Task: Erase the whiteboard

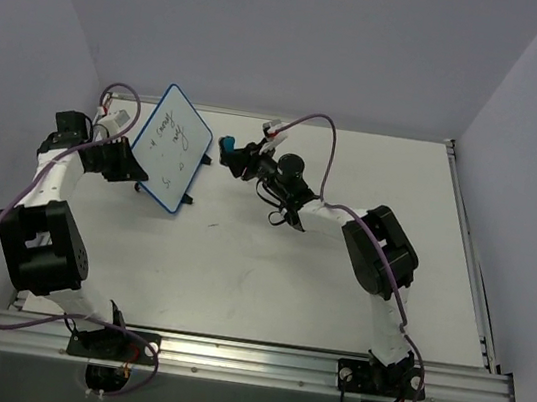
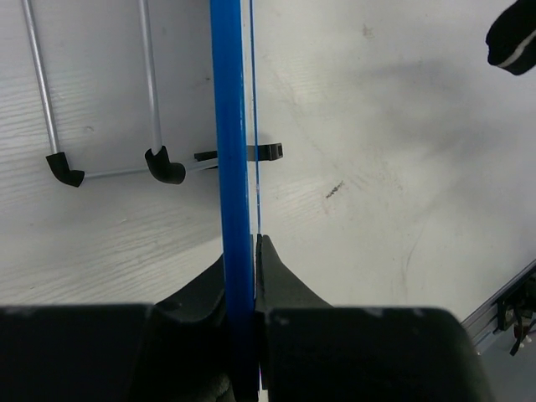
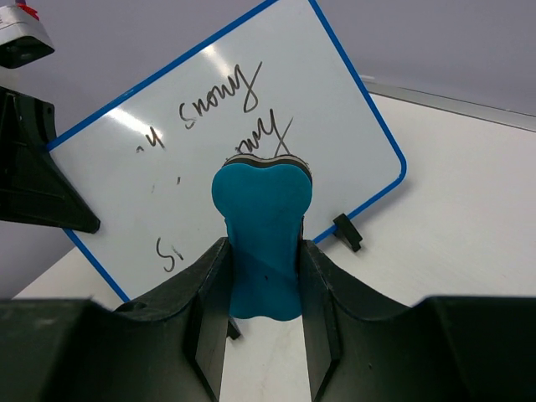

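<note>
- The whiteboard [image 1: 173, 146] is found at about 10 o'clock on the table [image 1: 288, 275], near the far left corner, held tilted with its white face turned toward 3 o'clock.
- Black handwriting is seen on the face in several lines; part of it looks smeared and faint.
- The blue frame is seen edge-on in the left wrist view, running from 12 to 6 o'clock.
- Two small black feet are seen at the board's lower edge; whether the board rests on the table cannot be told.
- The left gripper [image 2: 243, 251] is closed tight on the frame, one finger pressed against each side of the edge, at 7 o'clock of the board in the top view.
- A teal eraser [image 3: 261, 243] is clamped between the fingers of the right gripper [image 1: 235, 153], the jaws closed on its narrow waist.
- The eraser's wide end is pointed at the board's face, over the middle line of writing; contact with the face cannot be told.
- In the top view the right gripper is placed just beside the board, at its 3 o'clock.
- Two thin metal rods [image 2: 151, 92] with black tips are seen at 9 o'clock of the board edge in the left wrist view.
</note>
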`<state>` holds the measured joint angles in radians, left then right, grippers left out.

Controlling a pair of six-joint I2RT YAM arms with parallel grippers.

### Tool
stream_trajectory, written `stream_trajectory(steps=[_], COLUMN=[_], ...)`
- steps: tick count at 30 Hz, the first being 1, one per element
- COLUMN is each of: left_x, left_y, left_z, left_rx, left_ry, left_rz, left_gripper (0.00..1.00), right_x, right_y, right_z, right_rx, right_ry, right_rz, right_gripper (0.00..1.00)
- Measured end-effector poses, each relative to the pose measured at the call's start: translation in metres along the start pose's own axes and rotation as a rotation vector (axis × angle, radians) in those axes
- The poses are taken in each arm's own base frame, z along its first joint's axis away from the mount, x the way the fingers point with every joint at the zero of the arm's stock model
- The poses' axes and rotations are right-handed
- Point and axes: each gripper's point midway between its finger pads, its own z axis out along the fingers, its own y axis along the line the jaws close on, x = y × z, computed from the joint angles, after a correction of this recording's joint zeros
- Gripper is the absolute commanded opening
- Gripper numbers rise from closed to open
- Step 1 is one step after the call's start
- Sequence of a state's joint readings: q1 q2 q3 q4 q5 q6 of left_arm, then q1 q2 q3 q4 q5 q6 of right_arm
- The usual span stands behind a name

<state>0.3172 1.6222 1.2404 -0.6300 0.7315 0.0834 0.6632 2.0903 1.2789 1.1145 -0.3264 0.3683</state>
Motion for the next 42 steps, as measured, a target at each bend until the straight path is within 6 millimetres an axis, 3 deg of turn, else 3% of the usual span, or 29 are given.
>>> stream_trajectory(steps=[10,18,25,29,39,42], left_x=[0.016,0.015,0.010,0.009,0.008,0.008], left_y=[-0.036,-0.046,-0.055,-0.055,-0.056,-0.055], left_z=[0.026,0.033,0.040,0.042,0.044,0.045], left_rx=[0.136,0.158,0.164,0.167,0.169,0.157], left_ry=[0.096,0.129,0.149,0.156,0.173,0.177], left_rz=[0.063,0.117,0.172,0.178,0.183,0.157], left_gripper=[0.02,0.02,0.02,0.02,0.02,0.02], right_x=[-0.008,-0.003,0.002,0.016,0.035,0.038], right_y=[-0.005,0.003,0.053,0.074,0.046,0.045], right_z=[-0.016,-0.016,0.026,0.042,0.079,0.084], right_rx=[0.031,0.010,-0.092,-0.138,-0.104,-0.112], right_ry=[0.009,0.035,0.035,0.062,0.113,0.133], right_rz=[-0.005,-0.028,-0.099,-0.106,-0.123,-0.119], right_gripper=[0.00,0.00,0.00,0.00,0.00,0.00])
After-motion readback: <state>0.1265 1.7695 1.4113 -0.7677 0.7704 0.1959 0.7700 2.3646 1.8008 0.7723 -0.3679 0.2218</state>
